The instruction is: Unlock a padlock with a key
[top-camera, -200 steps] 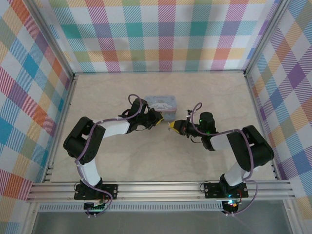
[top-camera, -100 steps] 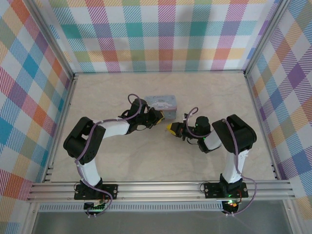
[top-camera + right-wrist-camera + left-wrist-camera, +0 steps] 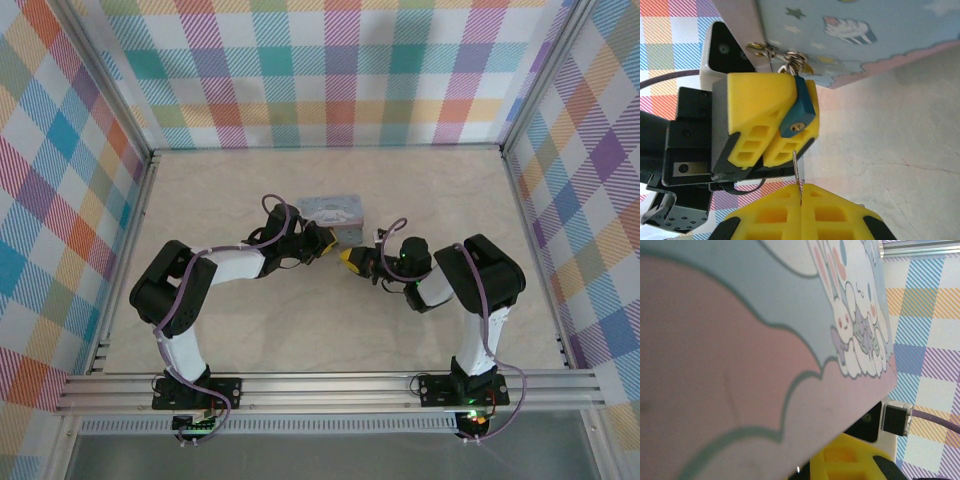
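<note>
The right gripper, nearest the wrist lens, has its yellow fingers pressed together on the key, whose thin silver blade points up at the brass keyway in the bottom of the padlock; tip and keyway stand close, though contact cannot be made out. Just beyond, the left gripper pinches the small blue padlock by its body, the shackle hooked through the wire hasp on the corner of the pale blue cartoon-printed tin, which rests on the marbled table farther back. Done well, the insertion likely calls for the blade to be brought square to the slot and level with it, then pushed straight along its own length while the left claw holds the lock from swinging on the hasp; a skewed entry could bend the blade or twist the lock out of the pinch. Count: one key, one padlock, one tin, two grippers
</note>
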